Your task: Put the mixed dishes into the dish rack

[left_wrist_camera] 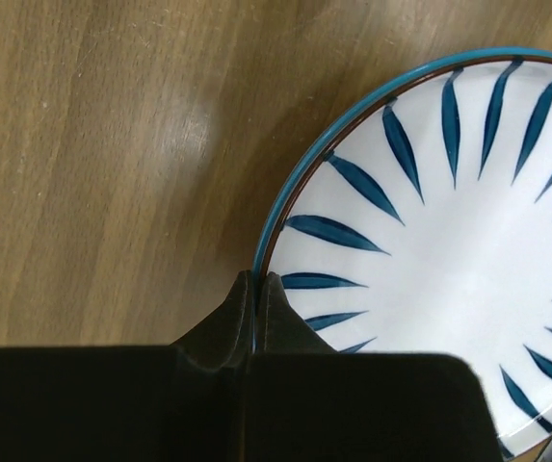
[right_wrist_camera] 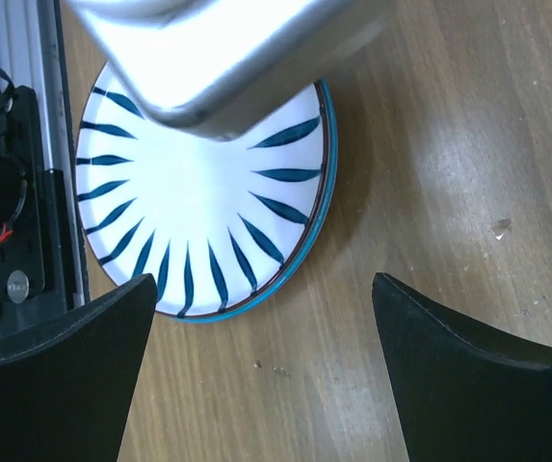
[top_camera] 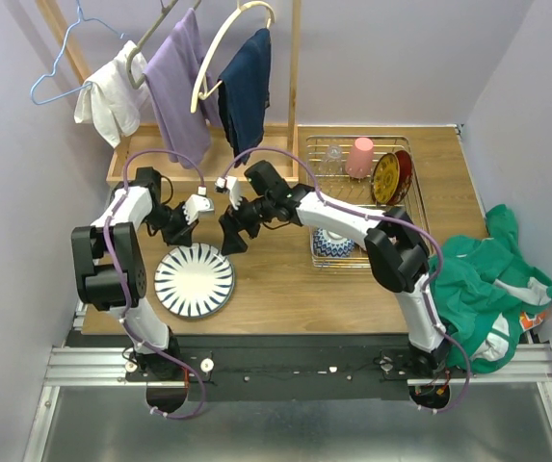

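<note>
Near-left on table (top_camera: 285, 298), striped plate (top_camera: 194, 281) lies flat, well apart from dish rack (top_camera: 319, 144) at far right. L gripper (left_wrist_camera: 256, 281) fingers pressed together at plate's far rim, prob. pinching it for a lift. R gripper (right_wrist_camera: 266, 385) spread wide just beside, likely to assist.

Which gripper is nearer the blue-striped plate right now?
Left. The left gripper has its shut tips at the striped plate rim; the right gripper hangs open over the table beside it, farther off.
</note>
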